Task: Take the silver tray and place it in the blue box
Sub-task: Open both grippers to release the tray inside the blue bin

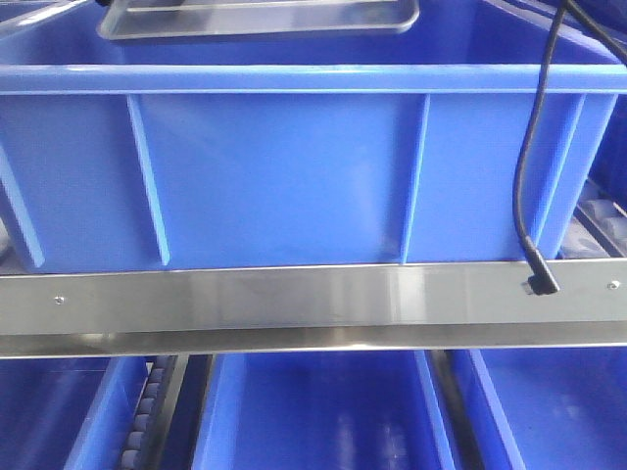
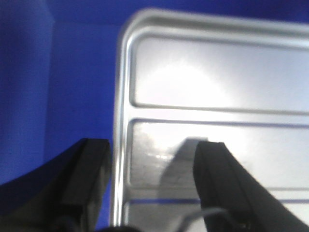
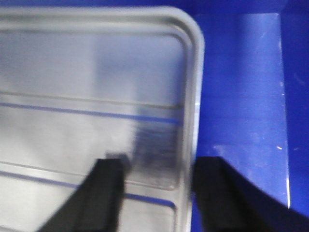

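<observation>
While both grippers straddle silver tray (image 2: 212, 121) rims, blue box (image 1: 294, 166) below

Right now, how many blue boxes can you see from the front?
4, at least in part. One large blue box sits on the metal rail, with the silver tray at its top. Three more sit below. Others may be hidden.
</observation>
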### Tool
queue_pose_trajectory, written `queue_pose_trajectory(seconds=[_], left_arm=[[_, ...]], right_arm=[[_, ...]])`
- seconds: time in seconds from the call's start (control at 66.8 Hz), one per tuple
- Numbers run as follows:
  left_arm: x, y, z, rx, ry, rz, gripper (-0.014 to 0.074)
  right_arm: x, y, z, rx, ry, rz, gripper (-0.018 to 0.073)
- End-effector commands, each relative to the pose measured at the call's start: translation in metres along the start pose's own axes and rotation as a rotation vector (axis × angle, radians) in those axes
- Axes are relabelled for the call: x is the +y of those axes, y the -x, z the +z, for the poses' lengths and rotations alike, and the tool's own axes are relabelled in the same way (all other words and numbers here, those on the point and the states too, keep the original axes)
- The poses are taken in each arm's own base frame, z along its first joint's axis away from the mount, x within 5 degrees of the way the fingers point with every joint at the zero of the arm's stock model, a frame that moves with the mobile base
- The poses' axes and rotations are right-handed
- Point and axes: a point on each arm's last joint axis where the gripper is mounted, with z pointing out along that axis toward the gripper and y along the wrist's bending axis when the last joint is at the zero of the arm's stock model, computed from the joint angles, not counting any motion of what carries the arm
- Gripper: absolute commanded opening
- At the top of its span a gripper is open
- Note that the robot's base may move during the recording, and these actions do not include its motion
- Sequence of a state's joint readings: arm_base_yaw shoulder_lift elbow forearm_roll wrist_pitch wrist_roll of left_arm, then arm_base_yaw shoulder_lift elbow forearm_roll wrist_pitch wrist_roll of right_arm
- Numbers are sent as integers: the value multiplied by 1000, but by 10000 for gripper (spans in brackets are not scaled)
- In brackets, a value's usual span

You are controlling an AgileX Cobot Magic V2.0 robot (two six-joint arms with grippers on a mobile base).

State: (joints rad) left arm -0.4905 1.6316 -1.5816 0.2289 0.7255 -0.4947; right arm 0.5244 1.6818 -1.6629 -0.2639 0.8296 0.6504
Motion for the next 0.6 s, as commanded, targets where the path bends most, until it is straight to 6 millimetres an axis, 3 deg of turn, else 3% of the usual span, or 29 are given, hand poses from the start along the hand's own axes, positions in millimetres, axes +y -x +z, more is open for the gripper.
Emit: queue_pose_trajectory(seconds=[0.0, 0.195, 0.27, 0.404, 0.464, 0.584], left_arm=[[0, 23, -26, -147, -54, -23, 308], [2, 24, -26, -148, -50, -25, 301], [2, 24, -26, -148, -50, -25, 239], [1, 24, -26, -147, -57, -33, -22], [1, 24, -26, -147, -57, -33, 2], [2, 24, -26, -149, -50, -28, -8]], right_arm=[[2, 24, -31, -153, 75, 5, 508], [3, 25, -31, -167, 84, 5, 496], [3, 25, -31, -168, 85, 5, 484], [3, 25, -31, -169, 86, 5, 186], [3, 26, -31, -172, 88, 5, 30], [3, 26, -31, -172, 89, 5, 74]])
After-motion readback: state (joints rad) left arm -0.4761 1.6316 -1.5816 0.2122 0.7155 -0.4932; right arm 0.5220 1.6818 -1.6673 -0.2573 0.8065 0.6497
